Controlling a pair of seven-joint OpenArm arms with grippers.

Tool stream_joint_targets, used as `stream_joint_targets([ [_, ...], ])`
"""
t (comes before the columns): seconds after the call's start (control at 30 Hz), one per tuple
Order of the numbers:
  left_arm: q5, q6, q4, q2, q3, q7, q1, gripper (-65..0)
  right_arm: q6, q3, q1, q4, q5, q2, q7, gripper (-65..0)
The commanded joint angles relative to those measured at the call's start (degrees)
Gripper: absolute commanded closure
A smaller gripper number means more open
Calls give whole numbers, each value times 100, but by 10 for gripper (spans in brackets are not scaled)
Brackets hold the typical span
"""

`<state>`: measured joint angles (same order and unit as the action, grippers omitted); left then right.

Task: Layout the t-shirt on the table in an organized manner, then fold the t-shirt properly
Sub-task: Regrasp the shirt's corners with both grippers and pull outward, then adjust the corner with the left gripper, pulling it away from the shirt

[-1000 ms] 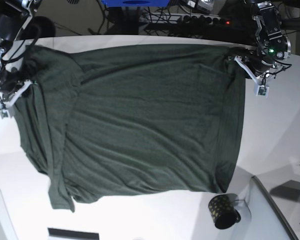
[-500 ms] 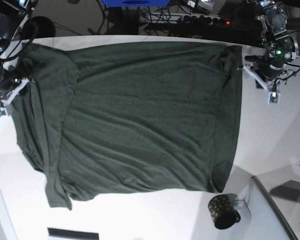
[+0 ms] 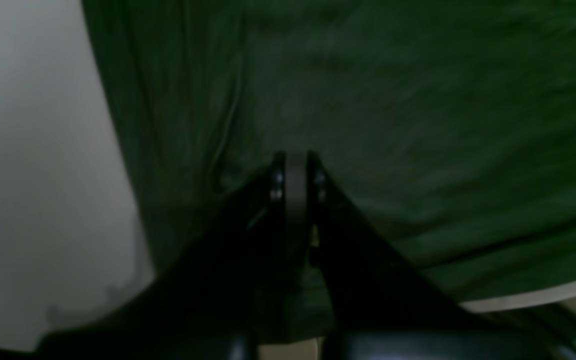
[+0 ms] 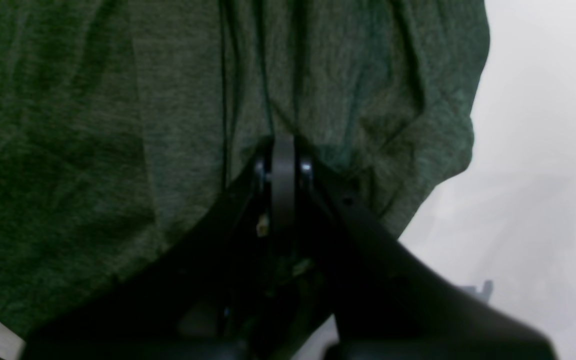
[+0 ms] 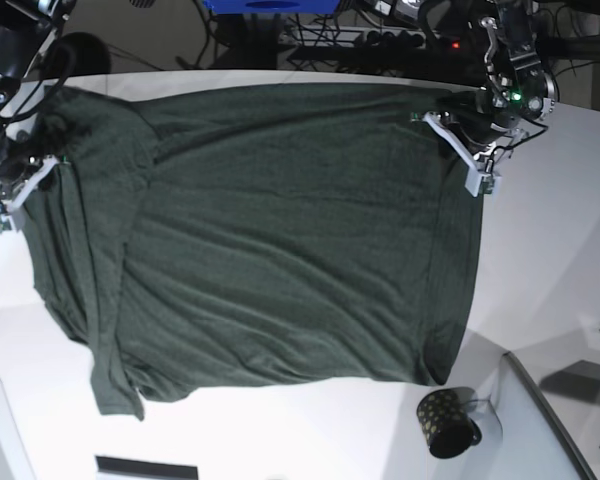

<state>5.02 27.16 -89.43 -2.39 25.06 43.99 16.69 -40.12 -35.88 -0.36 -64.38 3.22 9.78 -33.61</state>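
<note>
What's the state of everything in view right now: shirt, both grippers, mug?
t-shirt: spread across the table, wrinkled, not yet folded, both far corners pinched.
left gripper: shut on the t-shirt's edge.
right gripper: shut on the t-shirt's edge.
mug: lying on its side near the t-shirt's near corner; contact unclear.

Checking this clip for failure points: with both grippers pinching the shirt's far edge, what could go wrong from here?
1. The t-shirt is still wrinkled, with its side near the right gripper bunched; folding now would likely trap creases.
2. Its far edge by the left gripper lies at the rim of the table; a pull that way could drag cloth off.
3. The mug stands close to the shirt's near corner; sweeping fabric could knock it.
</note>
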Motion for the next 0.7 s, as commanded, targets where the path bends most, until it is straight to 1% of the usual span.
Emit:
stream_joint_targets([
  [0.0,65,5,-2,-134,22,-157,-20,0,12,-3,-3,-28,148,72,-169,-2],
  [0.07,65,-30,138,-222,22,-368,-12,0,12,-3,-3,-28,148,72,-169,-2],
  [0.13,65,-223,226,-398,22,-482,24,0,12,-3,-3,-28,148,72,-169,-2],
  [0.17,65,-267,270,-468,22,-491,32,0,12,-3,-3,-28,148,72,-169,-2],
  [0.23,65,-285,349,-609,30,-491,32,0,12,-3,-3,-28,148,81,-169,-2],
  [0.3,65,-285,411,-706,215,-491,32,0,12,-3,-3,-28,148,81,-169,-2],
  [0.43,57,-285,367,-723,681,-491,32,0,12,-3,-3,-28,148,81,-169,-2],
  [0.5,101,-285,305,-829,742,-491,32,0,12,5,-3,-28,148,81,-169,-2],
  [0.57,109,-285,130,-838,760,-473,32,0,12,5,-3,-28,148,81,-169,-2],
  [0.6,109,-285,-11,-820,751,-465,32,0,12,5,-3,-28,148,81,-169,-2],
  [0.67,118,-276,-407,-600,742,-465,138,0,12,5,-3,-28,148,81,-169,-2],
])
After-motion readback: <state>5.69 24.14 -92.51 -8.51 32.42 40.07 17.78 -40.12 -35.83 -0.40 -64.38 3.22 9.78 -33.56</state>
